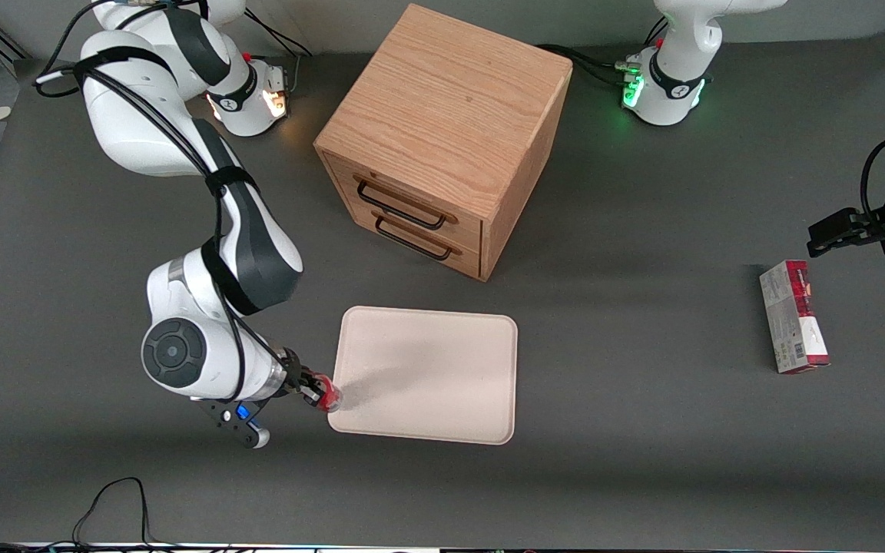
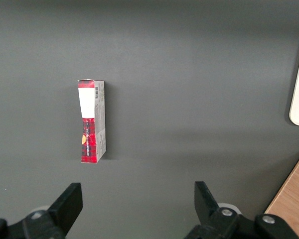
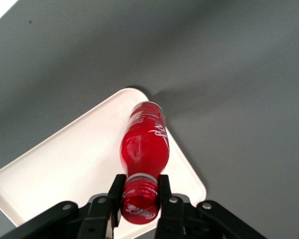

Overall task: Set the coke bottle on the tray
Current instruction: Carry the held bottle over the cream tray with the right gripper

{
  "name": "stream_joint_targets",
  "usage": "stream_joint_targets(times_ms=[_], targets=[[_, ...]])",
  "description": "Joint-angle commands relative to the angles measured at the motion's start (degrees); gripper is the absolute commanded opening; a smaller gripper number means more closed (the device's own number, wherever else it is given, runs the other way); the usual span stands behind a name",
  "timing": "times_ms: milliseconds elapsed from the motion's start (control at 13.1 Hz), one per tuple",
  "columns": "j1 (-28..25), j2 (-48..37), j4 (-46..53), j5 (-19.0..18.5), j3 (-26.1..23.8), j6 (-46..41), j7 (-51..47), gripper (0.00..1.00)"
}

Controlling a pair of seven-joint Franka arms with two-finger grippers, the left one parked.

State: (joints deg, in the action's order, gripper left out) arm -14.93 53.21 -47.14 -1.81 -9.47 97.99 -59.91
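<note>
Front view: the pincer (image 1: 313, 390) lies nearest the camera, at the tray's (image 1: 442, 369) near corner toward the working arm's end, clamped on the coke bottle (image 1: 329, 398). The wooden drawer box (image 1: 442, 138) stands farther from the camera than the tray. A carton (image 1: 793, 316) lies toward the parked arm's end of the table (image 1: 642, 230).

Right wrist view: fingers (image 3: 116, 191) grip the bottle (image 3: 144, 149) at its cap, body hanging over the tray's (image 3: 65, 164) rim.
</note>
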Motion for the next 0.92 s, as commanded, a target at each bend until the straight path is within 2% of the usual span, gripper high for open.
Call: stream_joint_targets(times_ms=[0,840], targets=[[-0.97,1.72,2.67,-1.09,-1.34,0.79,-4.25,0.00],[-2.12,3.48,2.14,-1.00,-1.34,2.73,-3.55,0.00]])
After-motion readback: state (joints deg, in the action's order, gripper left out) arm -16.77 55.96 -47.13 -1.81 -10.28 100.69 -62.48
